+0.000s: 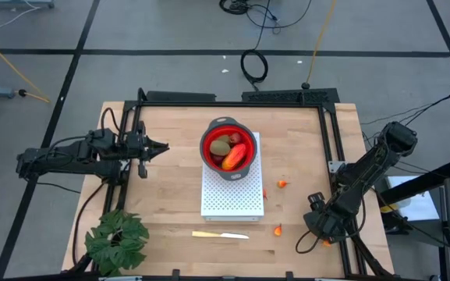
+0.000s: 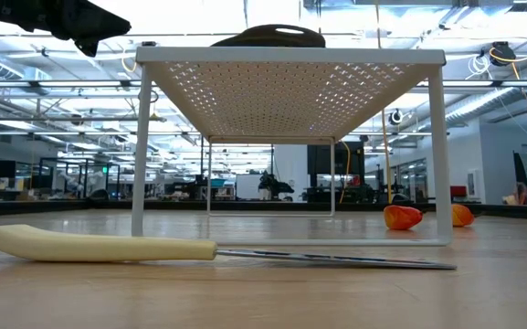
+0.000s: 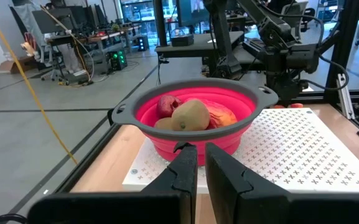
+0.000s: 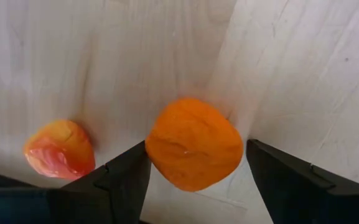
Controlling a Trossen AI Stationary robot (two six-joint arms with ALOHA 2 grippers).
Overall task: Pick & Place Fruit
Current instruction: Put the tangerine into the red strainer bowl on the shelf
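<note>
A red bowl with a grey rim stands on a white perforated rack. It holds fruit: an olive-brown oval, a dark red ball and a red-orange oblong. Small orange bits lie on the wood to the right of the rack. My right gripper is open at the table's near right corner, pointing down, with its fingers on either side of an orange bit. A second orange-red bit lies beside it. My left gripper is shut and held level, left of the bowl. My right gripper comes from above with one finger right against the orange bit's side and the other finger standing apart from it. I cannot tell whether the near finger touches it. The bit lies on the table.
A pale yellow knife lies in front of the rack near the table's near edge. A green leafy plant sits at the near left corner. Black frame rails run along the table's sides and far edge.
</note>
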